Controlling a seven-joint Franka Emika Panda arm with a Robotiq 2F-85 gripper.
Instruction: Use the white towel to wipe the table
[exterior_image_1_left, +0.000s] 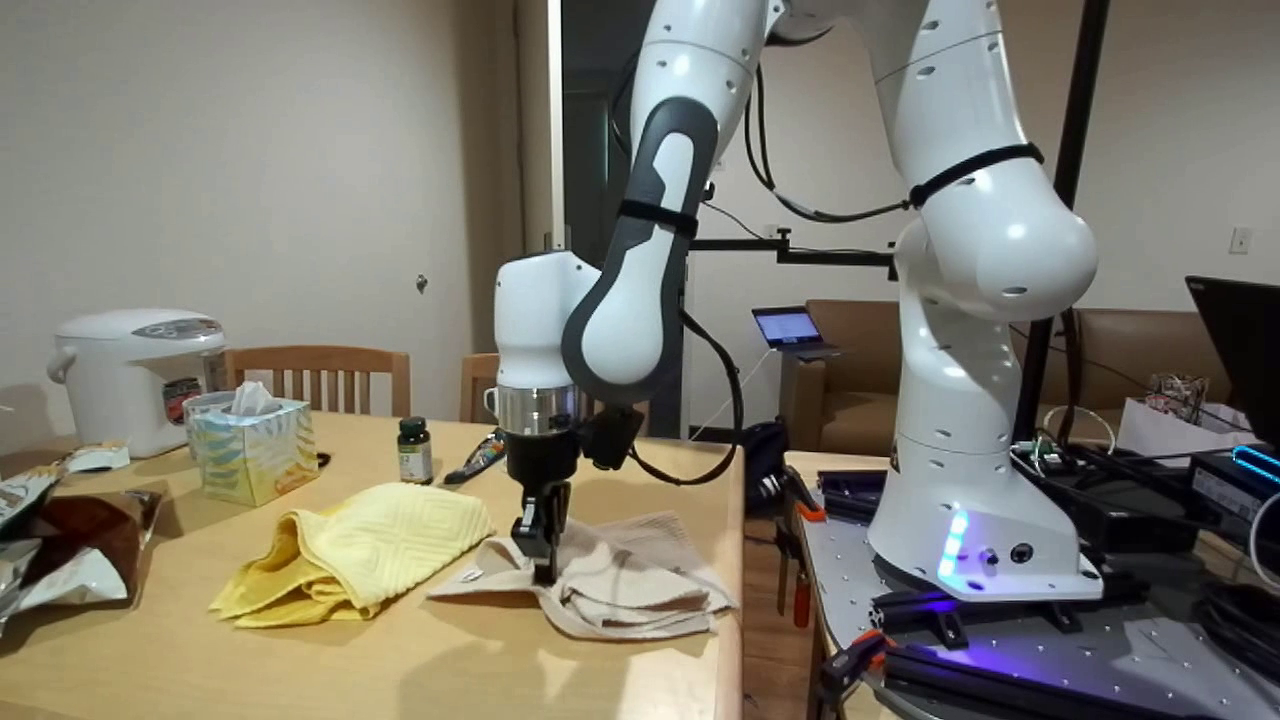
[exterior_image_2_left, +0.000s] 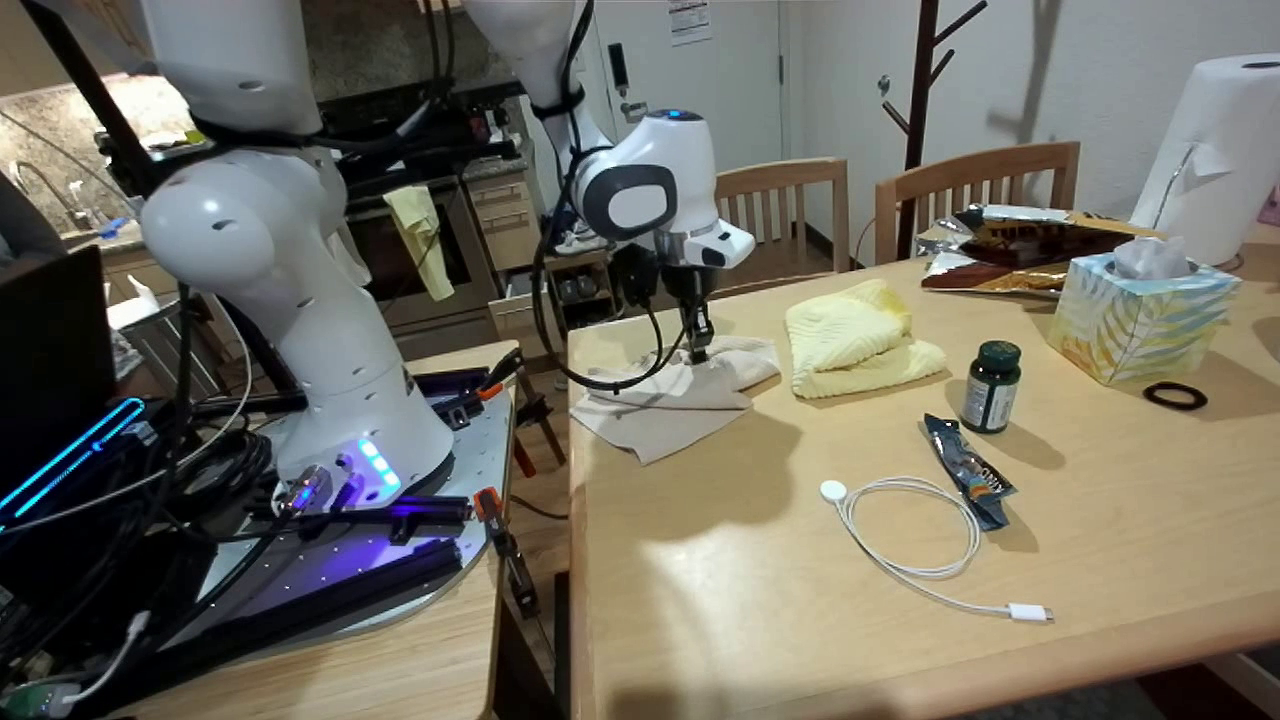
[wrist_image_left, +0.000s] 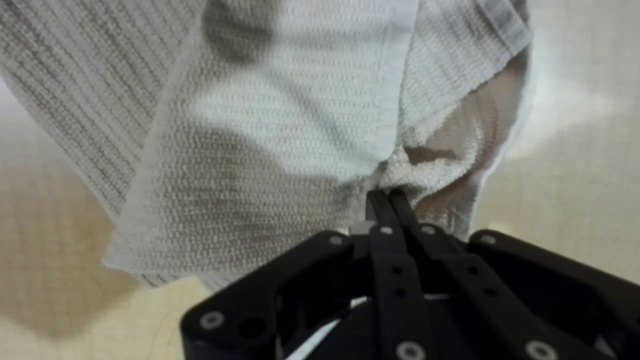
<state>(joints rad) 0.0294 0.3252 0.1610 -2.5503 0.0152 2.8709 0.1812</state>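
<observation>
Nearest in the wrist view, the black gripper (wrist_image_left: 391, 195) reaches in with its two fingers (wrist_image_left: 382, 212) almost together; only a thin line is seen between the tips, and I judge that they pinch a small fold of the white towel (wrist_image_left: 270, 150). In both exterior views this towel lies crumpled and partly folded on the table (exterior_image_2_left: 760, 610), at the edge toward the robot base (exterior_image_2_left: 365, 425). For good wiping, I think the tips should go low but not scrape, so that the towel slides in slow, straight strokes. Just beside it lies the yellow cloth (exterior_image_2_left: 860, 345), which a wide stroke could catch. Farther along stand the bottle (exterior_image_2_left: 992, 388) and then the tissue box (exterior_image_2_left: 1140, 320), which are better not touched.
</observation>
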